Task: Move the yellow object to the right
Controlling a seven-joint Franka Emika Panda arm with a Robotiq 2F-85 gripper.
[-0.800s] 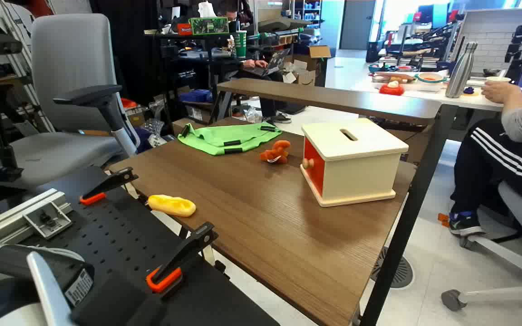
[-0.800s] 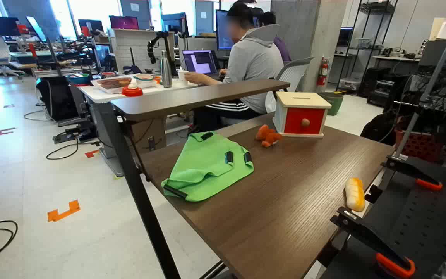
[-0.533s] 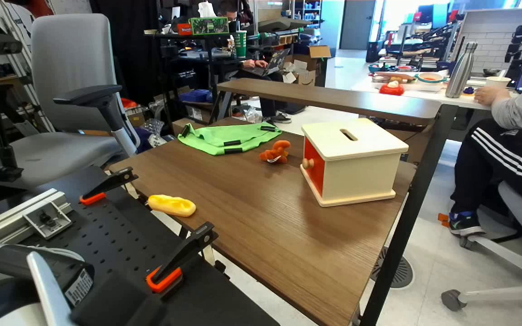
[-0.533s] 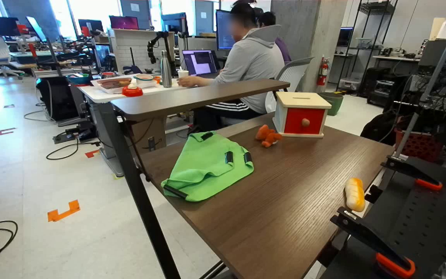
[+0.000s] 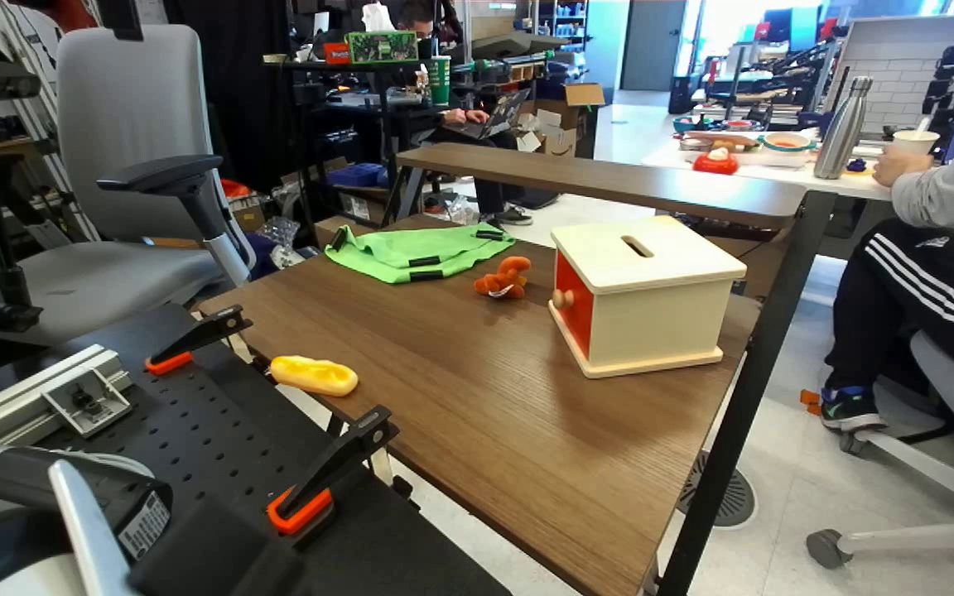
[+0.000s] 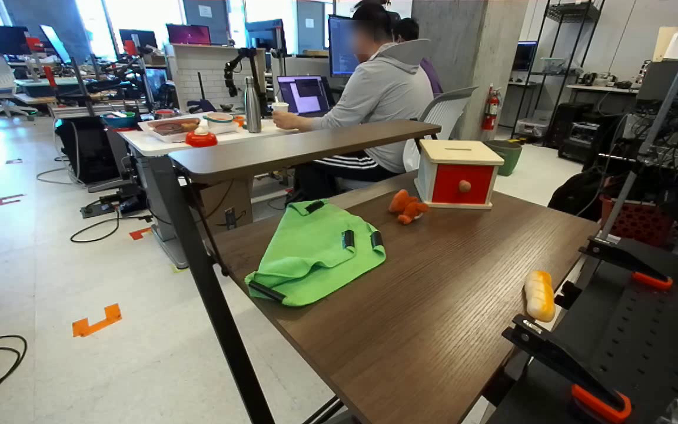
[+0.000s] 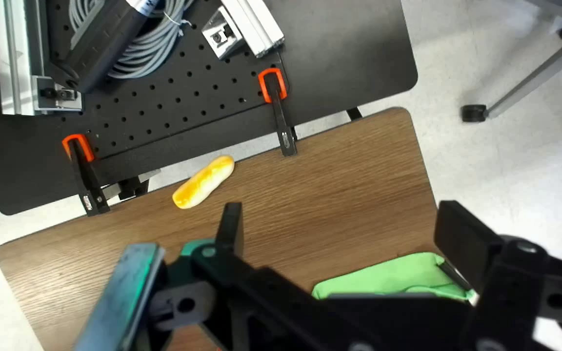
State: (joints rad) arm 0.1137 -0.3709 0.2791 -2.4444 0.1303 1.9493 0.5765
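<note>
My claw (image 7: pixel 345 223) gapes | I see an oblong yellow lump (image 7: pixel 204 182), round-ended, on grained brown tabletop (image 7: pixel 339 185) | creased green cloth (image 6: pixel 315 253) well apart

A lab and office space is indicated by monitors (image 6: pixel 340 53), a laptop (image 6: pixel 305 97), a desk chair (image 5: pixel 133 124), and metal rails (image 7: pixel 13 53) set on a hole-dotted bench (image 7: pixel 164 105).

Yellow object (image 6: pixel 539 296) on table (image 6: pixel 433 300), green cloth (image 6: pixel 315 253)
</note>
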